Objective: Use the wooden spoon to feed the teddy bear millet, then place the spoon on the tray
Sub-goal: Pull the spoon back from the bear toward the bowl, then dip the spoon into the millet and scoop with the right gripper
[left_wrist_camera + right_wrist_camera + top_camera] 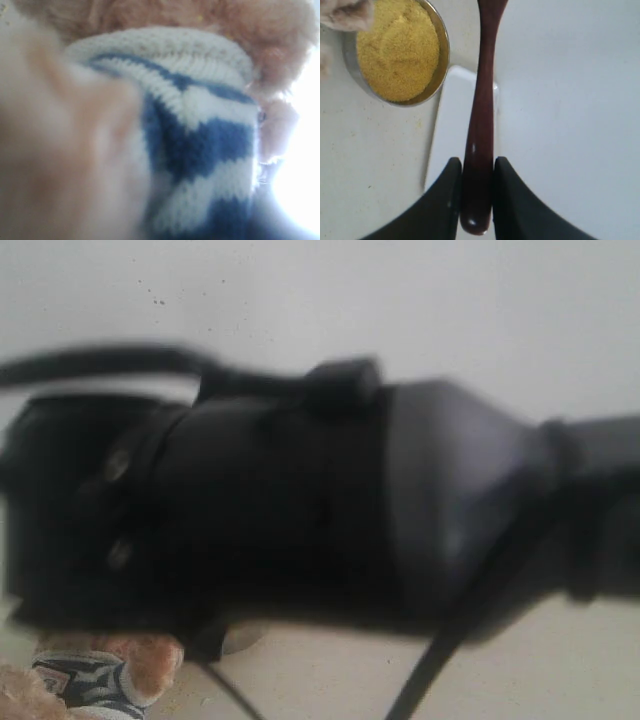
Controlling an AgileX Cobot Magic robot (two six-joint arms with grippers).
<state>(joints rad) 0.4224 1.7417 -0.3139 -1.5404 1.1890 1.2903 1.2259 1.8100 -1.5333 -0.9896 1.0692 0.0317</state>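
Right hand [477, 164] clamps the wooden spoon [481, 115] (bowl cut off); left hand unseen, teddy bear [200, 145] blurred.

I'm looking at a cream-white tabletop [370, 165], matte, with faint flecks on it. In the exterior view a pale surface [480, 300] fills the top, dotted with tiny dark specks [158, 300]; wall or table, I can't tell. The light is soft and even, but a white glare [305, 150] blows out one edge of the left wrist view.

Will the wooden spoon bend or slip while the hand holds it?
Probably stiff: the wooden spoon runs straight though the right hand pinches only its handle end. Its glossy finish suggests it might slip or swivel. Being thin, it is likely light.
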